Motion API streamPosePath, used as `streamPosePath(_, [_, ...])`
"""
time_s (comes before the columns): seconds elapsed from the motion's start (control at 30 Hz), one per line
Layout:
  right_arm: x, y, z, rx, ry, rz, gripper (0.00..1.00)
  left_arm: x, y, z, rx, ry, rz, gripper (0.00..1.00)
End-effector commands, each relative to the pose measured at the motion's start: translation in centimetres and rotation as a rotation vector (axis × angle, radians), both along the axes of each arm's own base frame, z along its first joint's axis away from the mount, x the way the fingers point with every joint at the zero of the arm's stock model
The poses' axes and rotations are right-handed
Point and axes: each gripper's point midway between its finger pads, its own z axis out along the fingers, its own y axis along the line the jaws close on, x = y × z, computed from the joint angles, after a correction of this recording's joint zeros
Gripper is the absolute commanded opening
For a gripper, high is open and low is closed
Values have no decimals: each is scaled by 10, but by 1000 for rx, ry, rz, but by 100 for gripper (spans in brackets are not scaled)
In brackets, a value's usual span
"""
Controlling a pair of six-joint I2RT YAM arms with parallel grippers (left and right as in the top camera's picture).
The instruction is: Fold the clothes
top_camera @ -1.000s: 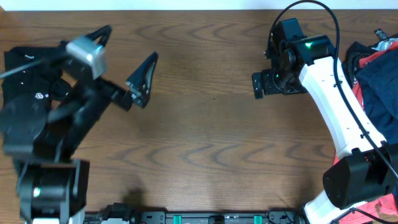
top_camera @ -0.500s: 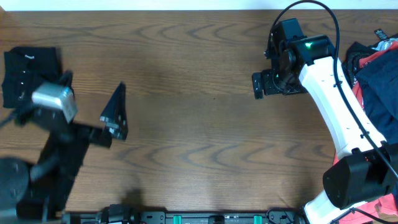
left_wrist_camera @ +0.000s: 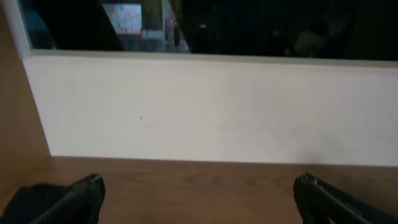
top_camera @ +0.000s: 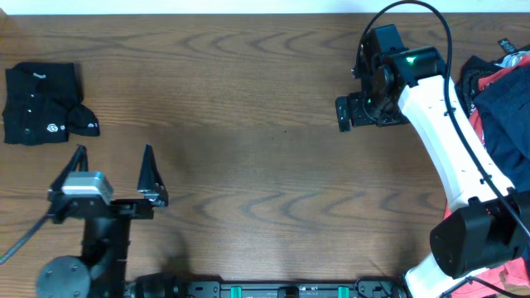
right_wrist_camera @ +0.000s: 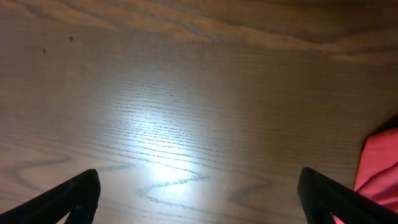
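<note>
A black shirt with small white logo marks lies folded into a small bundle at the far left of the table; its dark edge shows at the lower left of the left wrist view. My left gripper hovers just in front of the shirt, open and empty. My right gripper hangs over bare wood right of centre, open with nothing between its fingers. More clothes, coral-red and dark navy, are heaped at the right edge; a coral-red corner shows in the right wrist view.
A white wall runs along the table's far edge, with a dark window above it. The right arm's white link stretches from the front right corner beside the heap. The wooden table lies bare between the two grippers.
My left arm has drawn back from the black shirt toward the front edge, leaving the folded bundle uncovered at the far left. The right arm has not moved.
</note>
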Motion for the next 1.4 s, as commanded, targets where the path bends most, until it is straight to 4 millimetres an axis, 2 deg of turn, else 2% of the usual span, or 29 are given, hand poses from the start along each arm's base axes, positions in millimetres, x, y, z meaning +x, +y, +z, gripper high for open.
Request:
streamPosePath(0.0, [-1, 5, 1, -12, -5, 13, 99, 4, 4, -26, 10, -8, 19, 98])
streamPosePath(0.13, [-1, 4, 1, -13, -5, 13, 98, 11, 3, -59, 12, -21, 8, 98])
streamPosePath(0.23, [-1, 5, 1, -13, -4, 13, 99, 15, -1, -76, 12, -30, -13, 98])
streamPosePath(0.43, [-1, 4, 1, -13, -5, 13, 99, 16, -9, -100, 10, -21, -45, 98])
streamPosePath(0.73, [-1, 5, 1, -12, -5, 13, 99, 14, -12, -111, 7, -24, -58, 98])
streamPosePath(1.03, [-1, 5, 1, -12, -5, 13, 99, 19, -19, -134, -2, 20, -94, 98])
streamPosePath(1.23, [-1, 4, 1, -13, -5, 13, 99, 20, -19, -137, -5, 27, -95, 98])
streamPosePath(1.37, [-1, 5, 1, -12, -5, 13, 99, 20, -19, -153, -12, 94, -95, 98])
